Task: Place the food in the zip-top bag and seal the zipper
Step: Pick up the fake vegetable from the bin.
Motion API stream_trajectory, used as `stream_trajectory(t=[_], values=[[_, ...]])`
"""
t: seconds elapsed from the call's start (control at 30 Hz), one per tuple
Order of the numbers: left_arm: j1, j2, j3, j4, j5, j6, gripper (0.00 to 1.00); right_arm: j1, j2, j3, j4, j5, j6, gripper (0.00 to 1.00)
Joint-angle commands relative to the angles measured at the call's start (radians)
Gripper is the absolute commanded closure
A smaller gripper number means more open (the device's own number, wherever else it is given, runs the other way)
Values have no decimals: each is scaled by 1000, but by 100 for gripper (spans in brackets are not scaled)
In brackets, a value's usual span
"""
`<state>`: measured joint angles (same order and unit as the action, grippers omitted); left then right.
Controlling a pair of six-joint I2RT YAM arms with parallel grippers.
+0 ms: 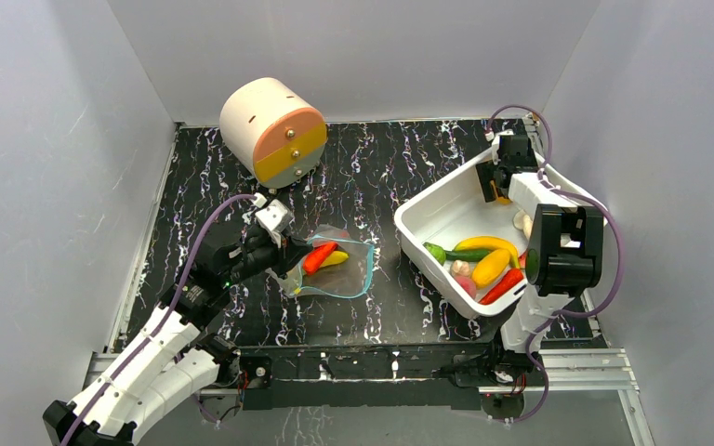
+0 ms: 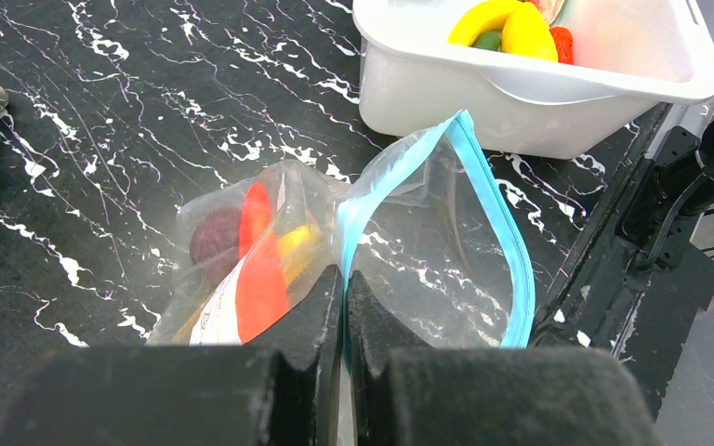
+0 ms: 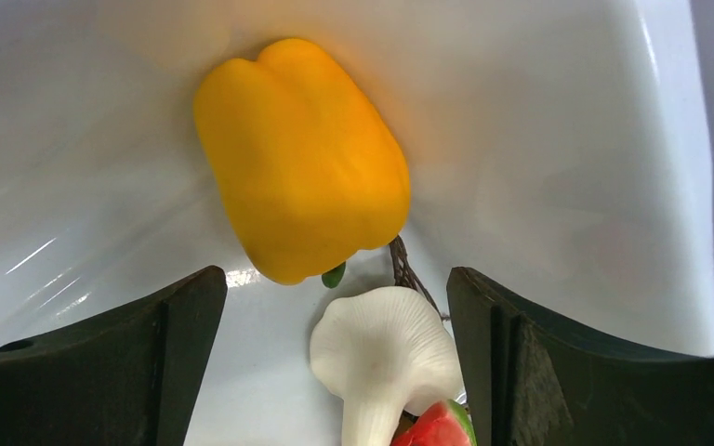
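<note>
The clear zip-top bag point(image 1: 349, 274) lies on the dark marbled table, its teal zipper point(image 2: 497, 214) gaping in an open loop. Inside the bag point(image 2: 270, 232) are a red chili point(image 2: 260, 279), a yellow piece and a dark brown piece. My left gripper point(image 2: 344, 279) is shut on the near zipper edge at the mouth; in the top view it point(image 1: 285, 255) sits at the bag's left side. My right gripper point(image 3: 335, 276) hangs open inside the white tub point(image 1: 423, 209), over a yellow bell pepper point(image 3: 302, 158) and a white mushroom point(image 3: 386, 348), holding nothing. More food point(image 1: 483, 255) fills the tub's near end.
A round pink, yellow and grey drum point(image 1: 274, 130) stands at the back left. The white tub point(image 2: 521, 102) sits tilted just right of the bag. Grey walls close in the table on three sides. A metal rail point(image 1: 381, 358) runs along the near edge.
</note>
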<state>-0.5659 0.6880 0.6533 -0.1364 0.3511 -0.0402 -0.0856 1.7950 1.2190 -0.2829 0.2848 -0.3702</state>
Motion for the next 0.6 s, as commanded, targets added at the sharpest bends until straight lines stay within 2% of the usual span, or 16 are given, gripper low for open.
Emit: stream_trajectory(t=[0.0, 0.2, 0.43, 0.57], values=[[2, -12, 2, 15, 18, 13, 100, 2, -3, 0, 67, -30, -15, 12], [2, -21, 1, 16, 17, 13, 100, 3, -48, -42, 135, -116, 11, 17], [1, -23, 2, 15, 19, 14, 100, 4, -70, -88, 194, -118, 5, 21], [2, -28, 2, 15, 17, 14, 100, 4, -97, -104, 201, -154, 22, 30]])
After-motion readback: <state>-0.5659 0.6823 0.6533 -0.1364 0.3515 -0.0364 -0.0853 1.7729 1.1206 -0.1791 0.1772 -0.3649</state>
